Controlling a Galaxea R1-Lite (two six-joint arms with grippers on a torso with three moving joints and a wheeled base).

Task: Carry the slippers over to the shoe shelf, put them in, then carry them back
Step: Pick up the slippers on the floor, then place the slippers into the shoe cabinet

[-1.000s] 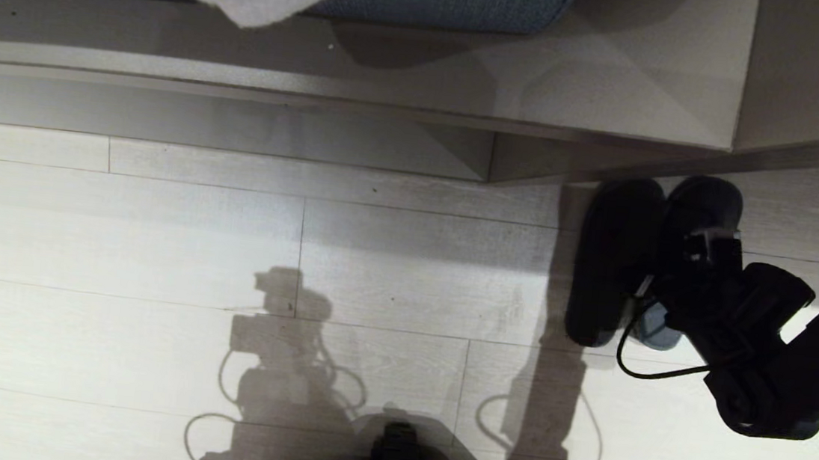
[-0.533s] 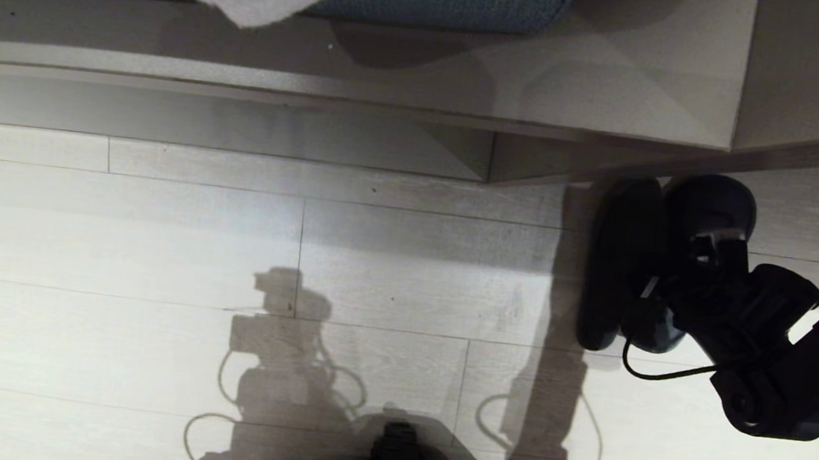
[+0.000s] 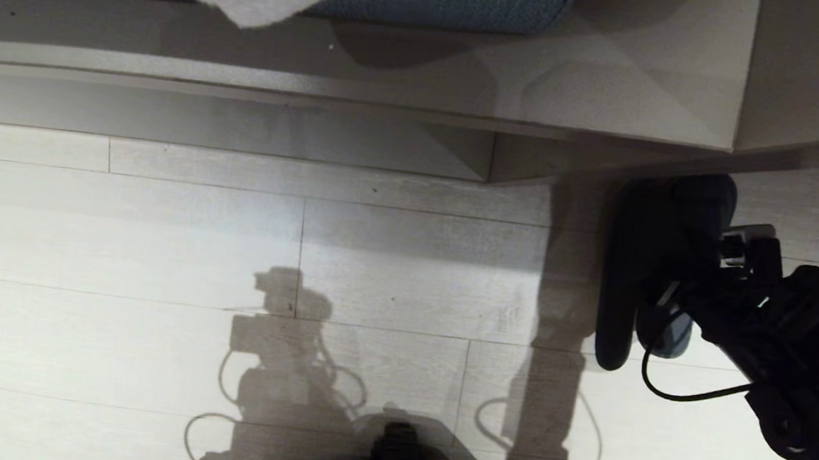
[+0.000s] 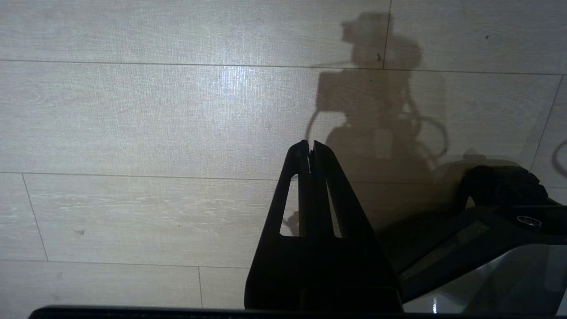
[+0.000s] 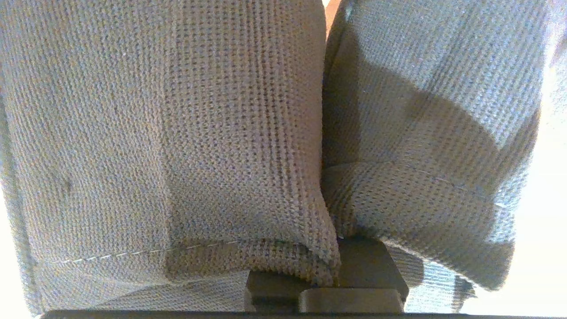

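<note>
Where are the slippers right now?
In the head view, the slippers are at the right, side by side in the right gripper, just in front of the taupe cabinet.

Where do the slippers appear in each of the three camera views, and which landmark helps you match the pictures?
Head view: slippers at right, just off the floor beside the cabinet corner, at the right end effector.
Left wrist view: not in it; only pale plank floor and the left end effector.
Right wrist view: slippers fill the picture, pressed side by side.
Shared landmark: the slippers' knit fabric, and the pale floor.
</note>
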